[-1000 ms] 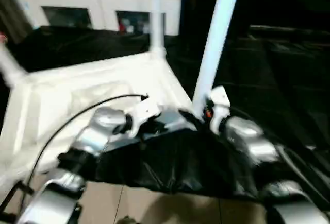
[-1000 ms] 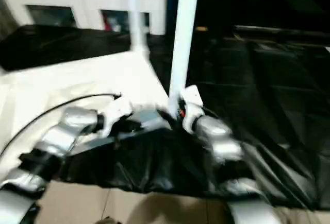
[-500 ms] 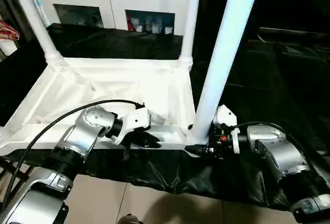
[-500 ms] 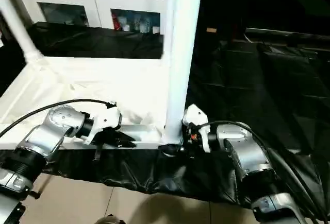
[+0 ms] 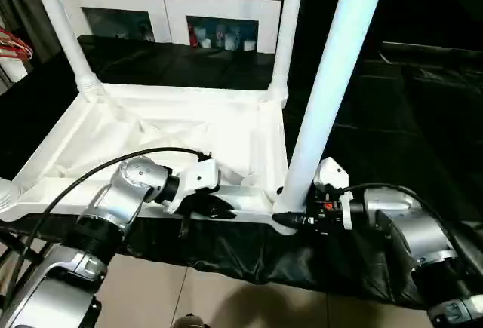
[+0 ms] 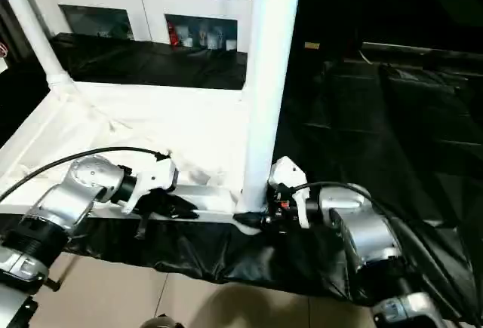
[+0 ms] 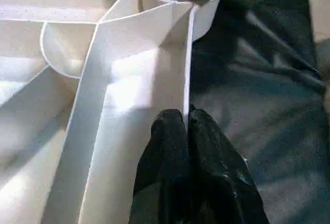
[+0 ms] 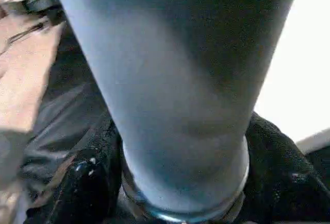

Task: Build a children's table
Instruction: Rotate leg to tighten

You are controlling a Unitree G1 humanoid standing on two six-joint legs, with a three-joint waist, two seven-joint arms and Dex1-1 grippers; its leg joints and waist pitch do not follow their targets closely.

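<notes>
Seating the near-right leg [image 5: 326, 94] looks like the step in hand: the children's table [image 5: 181, 128] lies upside down, centre-left of frame, on black sheeting [image 5: 392, 109]. Right gripper [image 5: 290, 219] has its jaws around the leg's base at the corner socket; left gripper [image 5: 219, 209] has jaws nipped shut on the near rim. Advice: keep the leg plumb and the rim pinned while it goes home. Thread engagement is hidden; leg tops are cut off.

L tool [image 7: 185, 131] pinched closed, forearm angled inward; R tool [image 8: 180, 183] fingers [image 8: 82, 183] closed round the leg, arm reaching in low.
</notes>
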